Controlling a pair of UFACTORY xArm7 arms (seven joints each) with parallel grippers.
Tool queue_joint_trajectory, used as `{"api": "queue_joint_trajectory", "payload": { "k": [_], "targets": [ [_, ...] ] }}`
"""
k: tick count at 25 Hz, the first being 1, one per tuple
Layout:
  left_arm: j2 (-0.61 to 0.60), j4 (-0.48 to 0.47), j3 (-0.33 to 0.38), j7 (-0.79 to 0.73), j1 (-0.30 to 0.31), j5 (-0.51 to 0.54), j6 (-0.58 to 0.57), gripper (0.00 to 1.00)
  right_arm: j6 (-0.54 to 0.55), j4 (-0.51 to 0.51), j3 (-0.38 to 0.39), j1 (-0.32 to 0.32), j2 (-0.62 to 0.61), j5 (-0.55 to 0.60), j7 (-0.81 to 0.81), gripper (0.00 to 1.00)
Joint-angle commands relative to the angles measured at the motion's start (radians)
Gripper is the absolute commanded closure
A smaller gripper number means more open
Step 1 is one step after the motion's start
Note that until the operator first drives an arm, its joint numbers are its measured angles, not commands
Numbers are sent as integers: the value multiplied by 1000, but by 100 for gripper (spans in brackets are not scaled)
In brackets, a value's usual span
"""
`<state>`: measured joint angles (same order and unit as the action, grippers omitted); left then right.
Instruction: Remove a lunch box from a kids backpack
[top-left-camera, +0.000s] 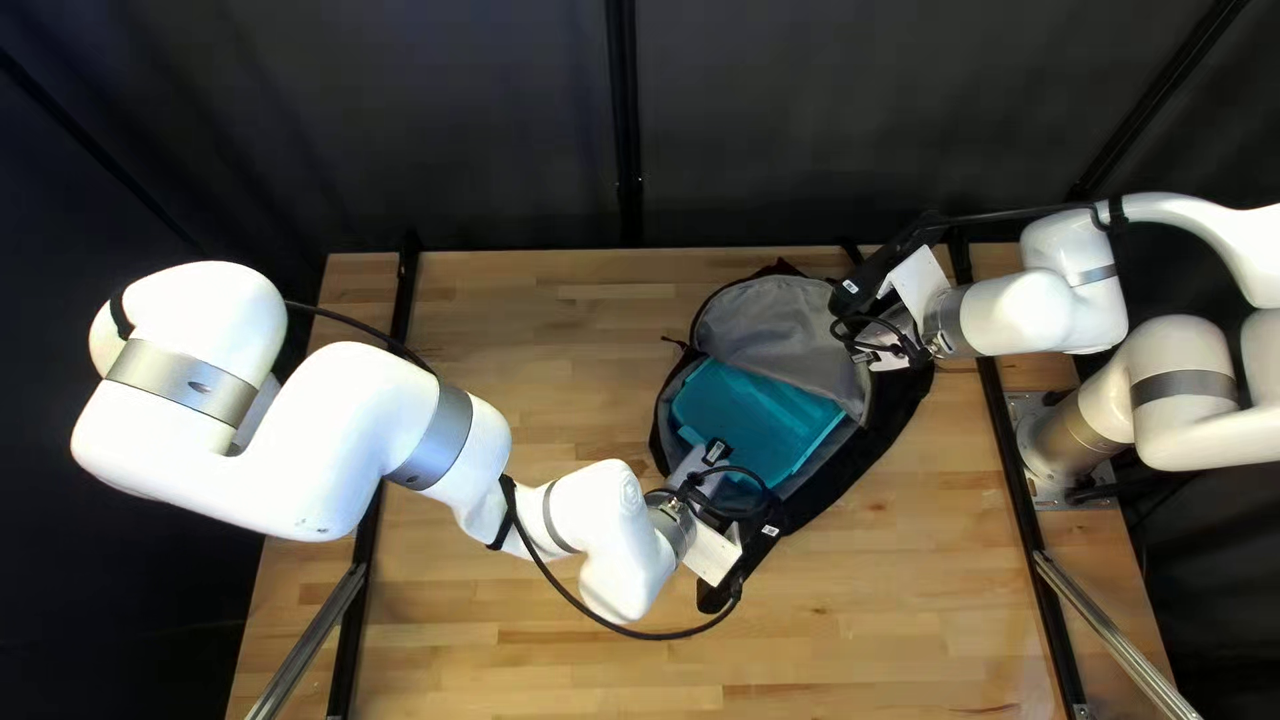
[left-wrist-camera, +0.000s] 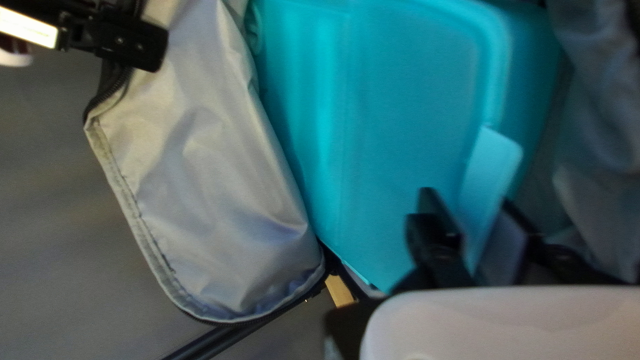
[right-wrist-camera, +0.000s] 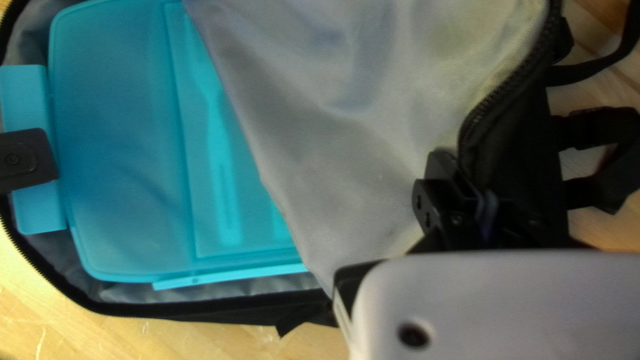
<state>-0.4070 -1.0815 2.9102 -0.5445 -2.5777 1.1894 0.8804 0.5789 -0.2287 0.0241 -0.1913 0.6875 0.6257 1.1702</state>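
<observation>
My left gripper (left-wrist-camera: 470,203) reaches the pale blue plastic latch (left-wrist-camera: 492,167) on a translucent teal plastic lunch box (top-left-camera: 760,420), which lies inside an open black backpack (top-left-camera: 903,407); whether those jaws have a grasp, I cannot tell. My right gripper (right-wrist-camera: 479,180) is clenched on the zip-edged, grey-lined cloth flap (right-wrist-camera: 333,127). A pull on the latch alone could pop the lid or slip off. Should the flap escape my right jaws, it could sag and snag the box. The right wrist view reveals a long utensil shape (right-wrist-camera: 217,127) at the lid, indistinguishable in the top left view.
</observation>
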Motion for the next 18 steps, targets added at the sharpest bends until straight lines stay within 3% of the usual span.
{"api": "queue_joint_trajectory", "payload": {
  "k": [1,18],
  "targets": [
    [7,3,6,3,8,-9,13,100,0,0,0,0,0,0,0,100],
    [102,-20,42,137,46,-111,151,100,0,0,0,0,0,0,0,100]
  ]
}}
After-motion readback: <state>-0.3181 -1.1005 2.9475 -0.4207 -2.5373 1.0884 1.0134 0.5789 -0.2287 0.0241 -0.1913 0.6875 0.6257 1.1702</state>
